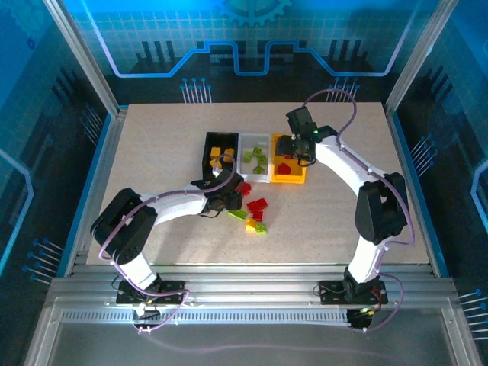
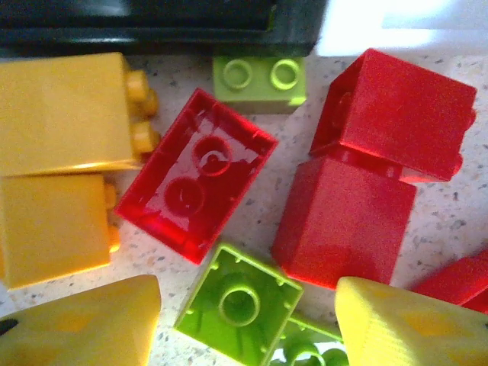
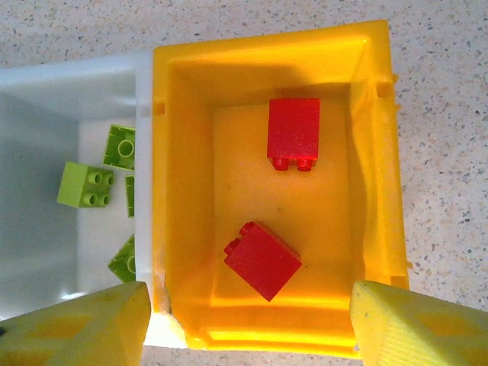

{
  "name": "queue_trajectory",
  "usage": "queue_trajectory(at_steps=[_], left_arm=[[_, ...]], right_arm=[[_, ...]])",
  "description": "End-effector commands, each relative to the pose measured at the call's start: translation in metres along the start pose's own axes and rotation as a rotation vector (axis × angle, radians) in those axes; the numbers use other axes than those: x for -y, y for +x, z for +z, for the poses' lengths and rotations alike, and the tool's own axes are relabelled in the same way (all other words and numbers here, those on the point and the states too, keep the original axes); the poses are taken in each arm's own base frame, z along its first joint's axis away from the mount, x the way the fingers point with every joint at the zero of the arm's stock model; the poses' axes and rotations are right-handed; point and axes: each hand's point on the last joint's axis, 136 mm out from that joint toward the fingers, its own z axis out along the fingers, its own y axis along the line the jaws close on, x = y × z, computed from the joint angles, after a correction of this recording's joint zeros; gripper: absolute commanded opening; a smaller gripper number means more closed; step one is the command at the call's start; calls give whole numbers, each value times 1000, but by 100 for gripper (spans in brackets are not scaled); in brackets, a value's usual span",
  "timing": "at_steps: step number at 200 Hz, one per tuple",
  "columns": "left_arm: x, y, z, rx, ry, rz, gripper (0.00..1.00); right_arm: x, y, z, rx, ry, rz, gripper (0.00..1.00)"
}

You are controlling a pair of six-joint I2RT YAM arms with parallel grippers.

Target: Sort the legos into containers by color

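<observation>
My left gripper hangs low over the loose legos, its yellow fingers open on either side of an upside-down lime green brick without touching it. Around it lie a hollow-side-up red brick, two more red bricks, two yellow-orange bricks and a small green brick. My right gripper is open and empty above the yellow bin, which holds two red bricks. The white bin holds green bricks.
The black bin, white bin and yellow bin stand side by side mid-table. Loose red and green bricks lie just in front of them, beside my left gripper. My right gripper hovers over the yellow bin.
</observation>
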Motion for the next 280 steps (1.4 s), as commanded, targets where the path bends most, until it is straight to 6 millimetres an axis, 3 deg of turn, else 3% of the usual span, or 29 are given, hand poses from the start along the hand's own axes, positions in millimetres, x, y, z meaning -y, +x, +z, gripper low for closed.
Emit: queue_trajectory(at_steps=[1,37,93,125,146,171,191,204,229,280], left_arm=[[-13,-1,10,3,-77,43,63],[-11,2,17,-9,-79,53,51],[-22,30,7,-54,-117,41,52],[-39,60,-2,-93,-145,14,49],[-48,67,-11,-90,-148,-2,49],[-45,61,-27,-63,-112,-21,51],[-37,49,-37,-26,-67,-30,65],[-32,41,-38,-12,-60,-29,69],[-25,32,-24,-21,-74,-10,69],[-34,26,14,-51,-156,2,66]], right_arm=[[-5,-4,-12,35,-33,20,71],[-3,-5,-16,40,-40,23,71],[4,-2,-17,39,-43,37,71],[6,0,-18,42,-48,45,71],[6,2,-18,43,-51,48,71],[6,2,-19,43,-56,49,71],[6,2,-20,46,-60,57,71],[5,2,-20,45,-64,60,71],[6,3,-21,46,-61,61,71],[11,6,-22,46,-54,61,71]])
